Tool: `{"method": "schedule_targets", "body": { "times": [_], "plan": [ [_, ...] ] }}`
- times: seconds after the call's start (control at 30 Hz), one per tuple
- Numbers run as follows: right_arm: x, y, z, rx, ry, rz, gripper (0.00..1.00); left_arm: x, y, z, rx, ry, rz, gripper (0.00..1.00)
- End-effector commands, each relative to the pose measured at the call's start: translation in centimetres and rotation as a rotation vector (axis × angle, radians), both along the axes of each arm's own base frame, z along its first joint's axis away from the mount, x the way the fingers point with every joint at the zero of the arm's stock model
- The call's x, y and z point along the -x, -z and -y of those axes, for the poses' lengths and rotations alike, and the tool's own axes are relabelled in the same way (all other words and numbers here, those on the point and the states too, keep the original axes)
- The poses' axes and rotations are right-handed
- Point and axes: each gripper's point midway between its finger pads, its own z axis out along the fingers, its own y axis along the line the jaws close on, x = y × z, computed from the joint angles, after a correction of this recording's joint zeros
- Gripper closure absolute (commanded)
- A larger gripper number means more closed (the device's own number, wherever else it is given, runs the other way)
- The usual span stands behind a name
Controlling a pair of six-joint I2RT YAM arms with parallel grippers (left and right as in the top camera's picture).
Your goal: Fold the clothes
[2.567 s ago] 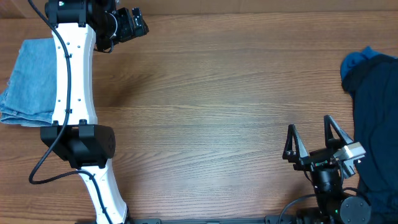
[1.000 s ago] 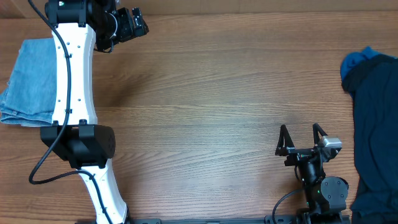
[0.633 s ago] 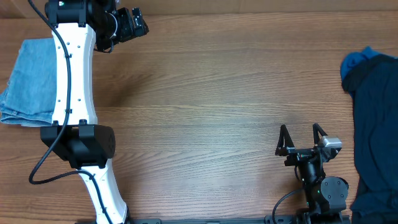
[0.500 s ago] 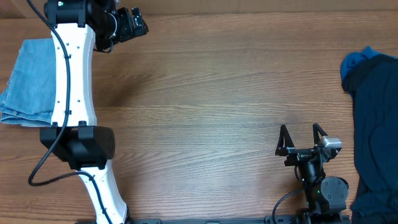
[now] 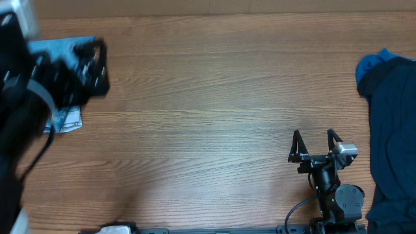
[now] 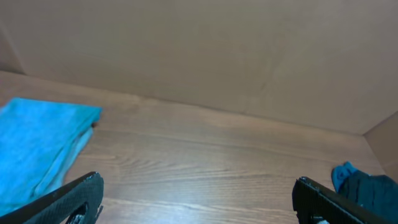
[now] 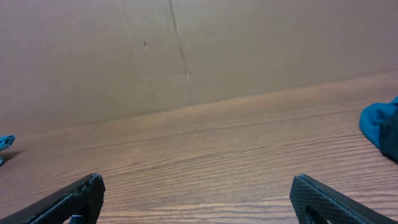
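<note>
Denim (image 6: 37, 146), light blue, lies in a flat layered stack at the far left end of the table (image 5: 208, 110). Its edges look squared in the left wrist view. Judged: that piece is done, or near enough.

Dark garment (image 5: 393, 136) sits bunched at the right edge of the table, partly outside the overhead frame, with a brighter blue fold at its top. It is not spread and not folded, and nothing touches it.

Left gripper (image 6: 198, 184): fingers far apart, nothing between them, bare wood ahead and cloth to either side. The left arm (image 5: 26, 97) shows in the overhead view only as a dark smear at the denim's end of the table. It is high above the cloth.

Right gripper (image 5: 314, 144): low near the front edge, jaws spread wide, empty. It is near the dark garment but apart from it. Its wrist view catches only a blue scrap of the garment at the right margin.

Step in hand (judgement): between garments. One is stacked aside and the next is not yet picked up.

Next move calls for:
- The right gripper turns toward the dark garment, pinches a single layer at an edge or hem, and drags it onto the bare middle of the table.
- Both grippers then pull it flat before any fold.

Risk: the cloth is bunched, so a pinch may take several layers and come out twisted.
</note>
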Motion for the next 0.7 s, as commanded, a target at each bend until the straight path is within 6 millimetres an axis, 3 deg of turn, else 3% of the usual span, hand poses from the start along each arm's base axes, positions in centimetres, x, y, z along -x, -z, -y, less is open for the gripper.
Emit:
{"method": "schedule_targets", "body": {
  "times": [0.0,0.17,0.3,0.43,0.67],
  "plan": [
    [0.0,0.2,0.0,0.006,0.000,0.004,0.00,5.5,-1.5,-0.3,-0.029,-0.020,0.074,0.00],
    [0.0,0.2,0.0,0.006,0.000,0.004,0.00,11.6,-0.9,-0.3,-0.030,-0.024,0.113,0.00],
    [0.0,0.2,0.0,0.006,0.000,0.004,0.00,13.8,3.1,-0.7,-0.036,-0.046,0.048,0.00],
    [0.0,0.2,0.0,0.006,0.000,0.004,0.00,11.7,7.2,-0.7,-0.033,-0.041,0.025,0.00],
    [0.0,0.2,0.0,0.006,0.000,0.004,0.00,3.4,16.6,-0.2,0.007,-0.025,0.183,0.00]
  ]
}}
